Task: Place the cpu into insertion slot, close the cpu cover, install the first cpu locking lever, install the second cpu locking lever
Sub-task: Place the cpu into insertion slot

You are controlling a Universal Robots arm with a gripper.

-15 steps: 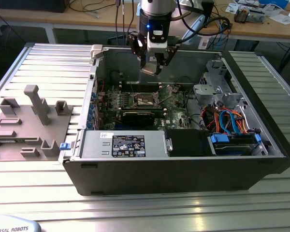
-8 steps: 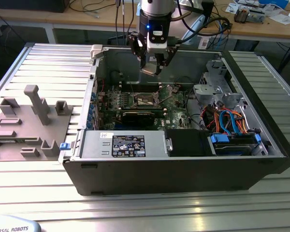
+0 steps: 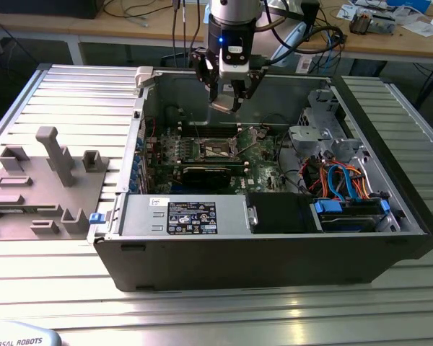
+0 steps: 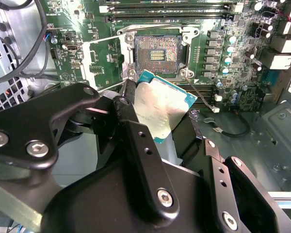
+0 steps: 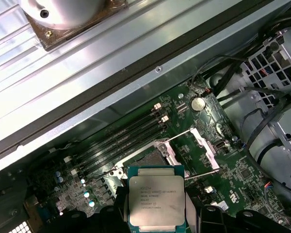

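The gripper (image 3: 226, 97) hangs over the open computer case (image 3: 274, 252), fingers closed narrowly on the edges of the cpu (image 3: 223, 106), which the exterior view places well above the green board. The first wrist view shows the chip's printed metal top and the cpu cover (image 5: 203, 148) swung open beside the socket. The second wrist view shows the chip's paler opposite face, tilted, and the bare insertion slot (image 4: 157, 51) beyond it.

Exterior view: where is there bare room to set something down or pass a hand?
Free: the ribbed table in front of the computer case, and behind the grey fixture. Crowded: inside the case, where the gripper holds the cpu over the motherboard, beside tangled cables.
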